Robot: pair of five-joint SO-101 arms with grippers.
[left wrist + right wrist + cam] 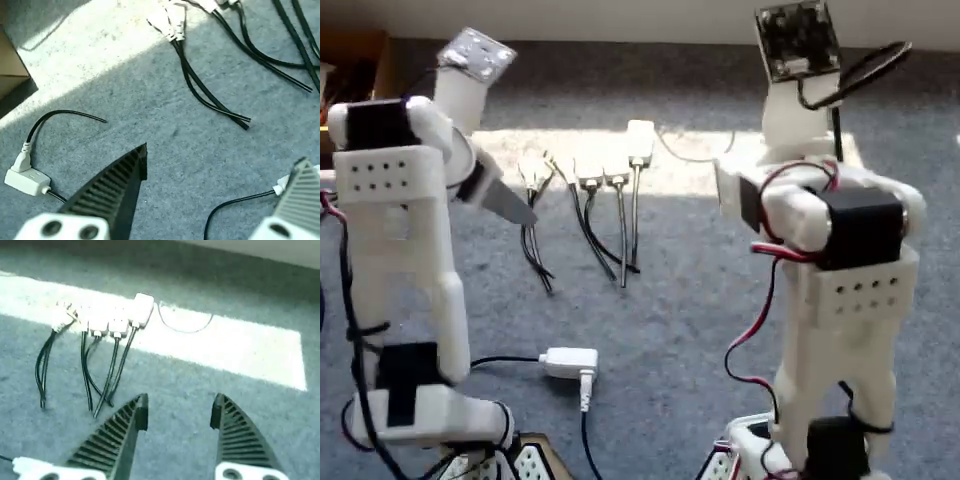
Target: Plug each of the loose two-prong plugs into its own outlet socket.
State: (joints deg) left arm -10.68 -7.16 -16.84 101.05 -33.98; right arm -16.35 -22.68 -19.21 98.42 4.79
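Two loose white two-prong plugs with black cords lie together in the sunlit strip of grey carpet; they also appear as plugs and plugs. Beside them two white outlet sockets lie side by side, with a taller white block at the end of the row. A white outlet socket lies nearer the arm bases with a plug in it. My left gripper hangs open over bare carpet, short of the loose plugs. My right gripper stands open above carpet, short of the row.
Black cords trail from the plugs toward the arms. A thin wire curls beside the white block. A cardboard box sits at the carpet's edge. A pale wall runs along the back.
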